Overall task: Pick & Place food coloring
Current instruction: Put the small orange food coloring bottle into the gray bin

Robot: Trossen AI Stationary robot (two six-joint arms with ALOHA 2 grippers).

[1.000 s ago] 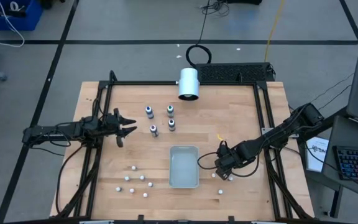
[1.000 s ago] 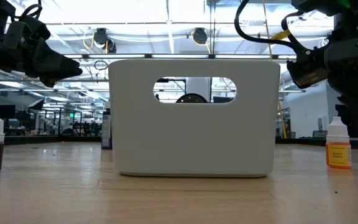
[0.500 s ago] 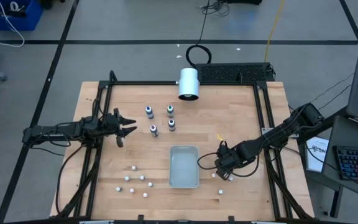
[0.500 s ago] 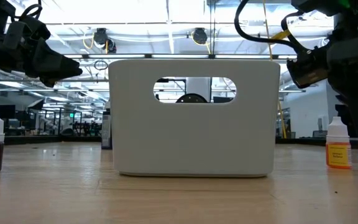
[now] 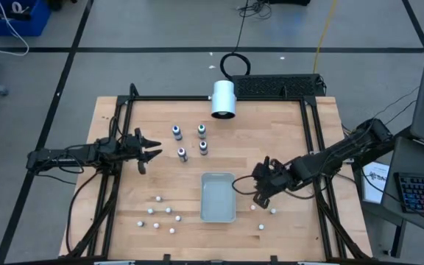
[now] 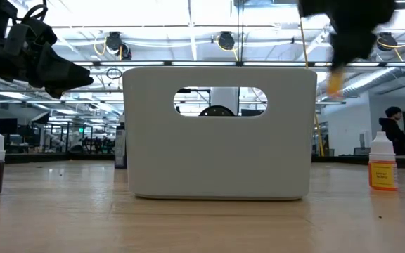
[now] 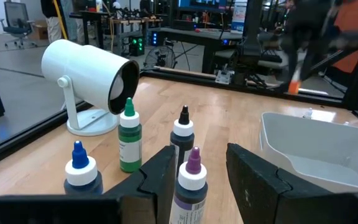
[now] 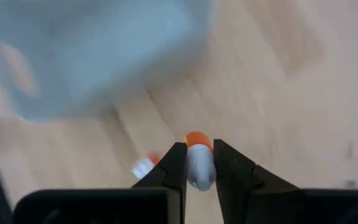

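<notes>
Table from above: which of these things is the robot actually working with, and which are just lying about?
Part of the job:
- four food coloring bottles, ahead of the open left claw
- orange-labelled bottle, gripped in the right claw
- white bin, probably the drop-off
- small white-capped bottles

Just lying about:
- white cylinder

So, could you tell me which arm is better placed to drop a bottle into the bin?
The right: its gripper holds an orange-labelled bottle lifted beside the white bin. The left gripper is open by the four bottles.
</notes>
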